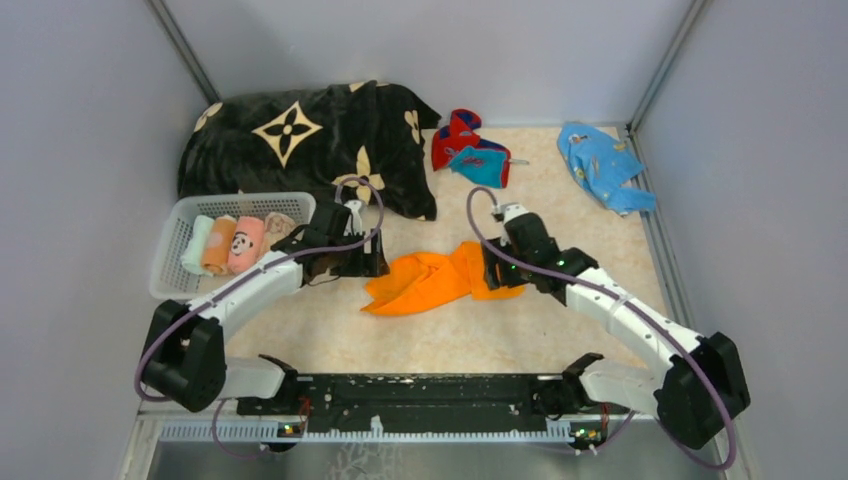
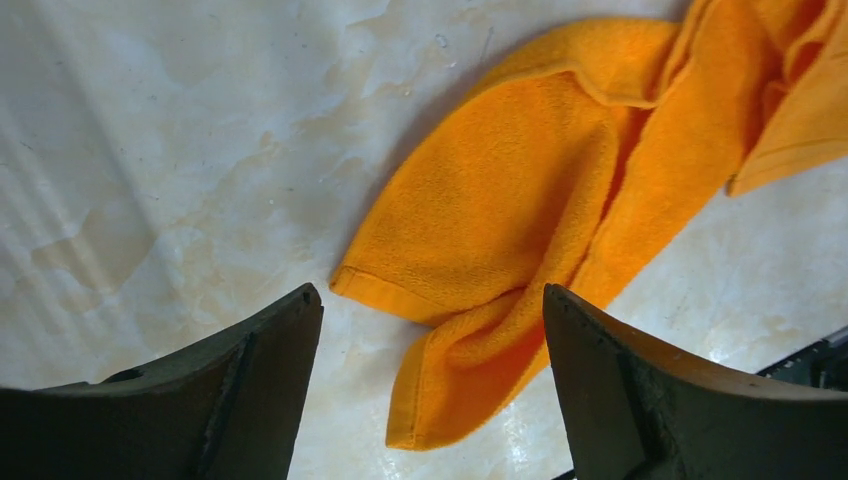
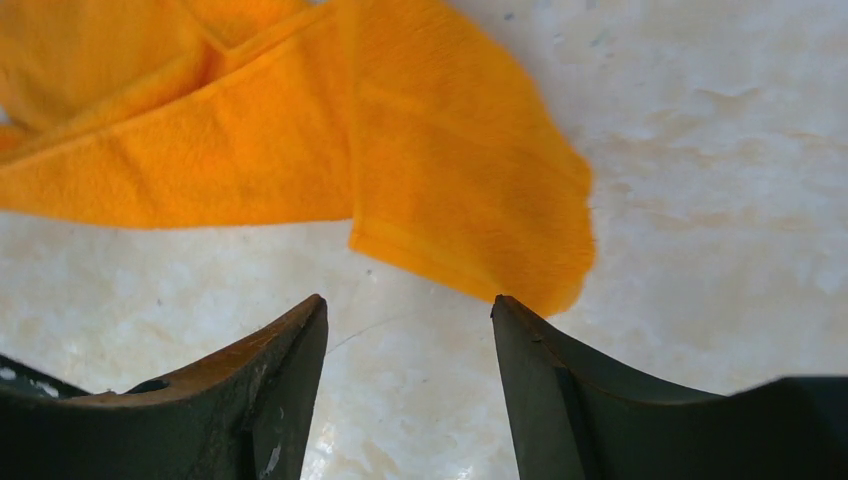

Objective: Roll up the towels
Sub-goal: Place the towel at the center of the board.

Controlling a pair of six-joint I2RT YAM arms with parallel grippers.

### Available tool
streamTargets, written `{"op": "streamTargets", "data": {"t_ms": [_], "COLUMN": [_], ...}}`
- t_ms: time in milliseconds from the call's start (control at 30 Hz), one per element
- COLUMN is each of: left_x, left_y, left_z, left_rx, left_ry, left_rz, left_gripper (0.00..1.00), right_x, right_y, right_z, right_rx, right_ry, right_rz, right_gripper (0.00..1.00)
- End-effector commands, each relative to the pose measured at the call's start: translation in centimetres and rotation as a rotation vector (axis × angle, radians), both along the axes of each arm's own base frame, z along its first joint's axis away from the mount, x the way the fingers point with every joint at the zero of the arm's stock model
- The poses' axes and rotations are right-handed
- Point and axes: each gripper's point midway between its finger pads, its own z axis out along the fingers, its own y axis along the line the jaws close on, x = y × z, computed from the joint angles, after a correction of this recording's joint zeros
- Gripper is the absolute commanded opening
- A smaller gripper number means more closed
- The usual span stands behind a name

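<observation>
Left gripper (image 2: pixel 430 296) first: fingers spread wide and holding nothing, with a folded corner of the orange towel (image 1: pixel 432 281) showing in the gap between them. In the left wrist view the cloth runs away from that corner toward the upper right of the frame.

Over to the right gripper (image 3: pixel 408 303): its fingers are parted too and also empty. The towel's other end lies just beyond the tips and stretches off to the upper left of the right wrist view.

From overhead, the towel lies on the table (image 1: pixel 450 335) at centre frame, between the two grippers. Its long axis runs left to right, with the left end a touch lower in the frame. The left gripper is just beside the left end and the right gripper is over the right end, so neither arm looks clearly nearer. Each has its own end to take.

The cloth is bunched and creased along that axis, not flat. My read is that it needs spreading before any roll can start.

At left of frame, the basket (image 1: pixel 168 272) already holds four short rolls (image 1: pixel 220 245).
</observation>
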Motion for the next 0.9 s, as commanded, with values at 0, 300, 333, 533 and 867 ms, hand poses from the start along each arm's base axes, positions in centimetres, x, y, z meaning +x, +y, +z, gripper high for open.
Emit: {"op": "streamTargets", "data": {"t_ms": [0,300,333,533,867], "left_x": [0.7,0.5,0.5,0.3,0.4], "left_y": [0.7,1.1,1.0,1.0,1.1], "left_z": [-1.0,-3.2,-3.3,-4.1,-4.9], "left_rx": [0.101,0.161,0.162,0.168,0.185], "left_ry": [0.030,0.093,0.095,0.117,0.129], "left_rz": [0.026,0.024,0.023,0.020,0.014], "left_gripper": [0.85,0.82,0.82,0.80,0.80], "right_x": [-0.4,0.1,0.3,0.5,0.5], "right_y": [3.3,6.4,6.7,7.8,7.3], "right_z": [0.3,-3.2,-3.3,-5.3,-8.4], "right_rx": [-0.036,-0.107,-0.107,-0.115,-0.195], "right_ry": [-0.015,-0.006,-0.011,0.020,0.066], "right_rz": [0.084,0.098,0.100,0.115,0.080], "right_gripper": [0.61,0.47,0.46,0.42,0.36]}}
